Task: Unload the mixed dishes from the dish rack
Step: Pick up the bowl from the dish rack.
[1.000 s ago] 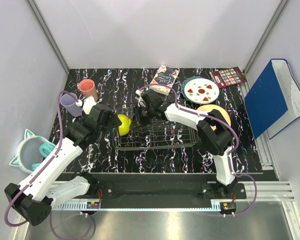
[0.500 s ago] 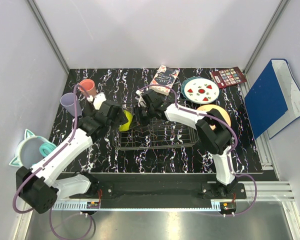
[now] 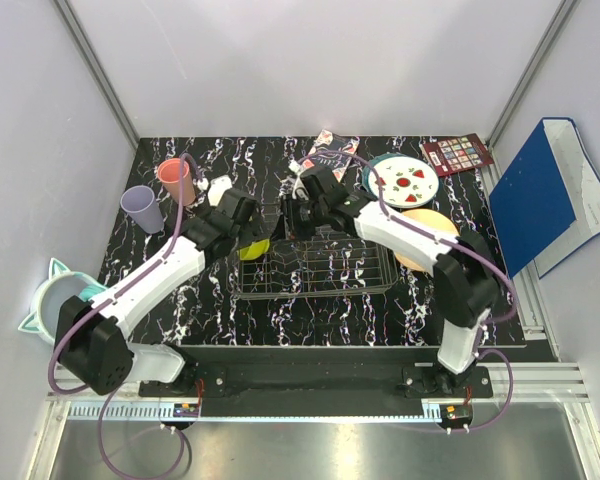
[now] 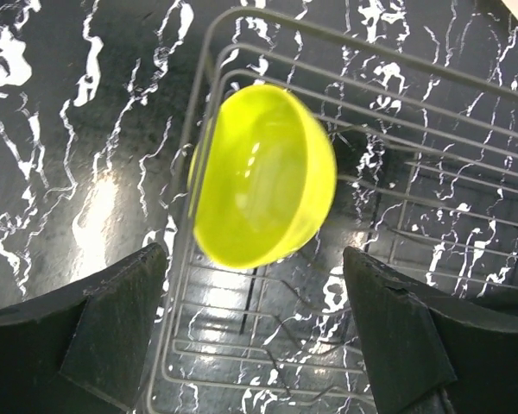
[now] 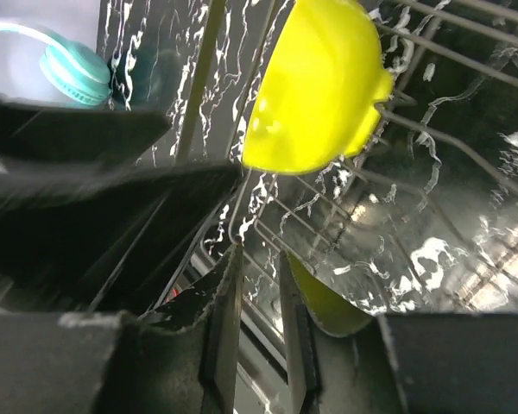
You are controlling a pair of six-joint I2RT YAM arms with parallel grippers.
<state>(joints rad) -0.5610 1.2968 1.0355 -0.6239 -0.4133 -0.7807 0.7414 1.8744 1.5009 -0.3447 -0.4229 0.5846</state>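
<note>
1. Currently the yellow-green bowl (image 4: 263,172) stands on edge at the left end of the dish rack (image 3: 360,270), propped among the wires. Its hollow faces the left wrist camera. No other dish shows in the rack.
2. Left fingers (image 4: 112,302): spread wide, holding nothing. They sit just short of the bowl, one on each side of it, and do not touch it.
3. Right fingers (image 5: 449,362): over the wires inside the rack, near the bowl. The right wrist view is blurred, but they look parted and I see nothing held.
4. Out on the bench (image 3: 210,310), outside the rack:
   - salmon-pink cup (image 3: 175,180) and lilac cup (image 3: 140,208) to the left;
   - white red-spotted plate (image 3: 407,181) and peach plate (image 3: 435,230) to the right.
5. Step in hand, as I judge it: the left arm is lined up to grasp the bowl. This reads as late in the unloading.
6. Next move calls for:
   - easing the left fingers forward until they straddle the bowl's wall or rim;
   - closing firmly, since the glossy curve may slip;
   - lifting straight up, clear of the wires, before swinging left to open bench.
7. Watch the right arm. Both wrists crowd the same corner.
</note>
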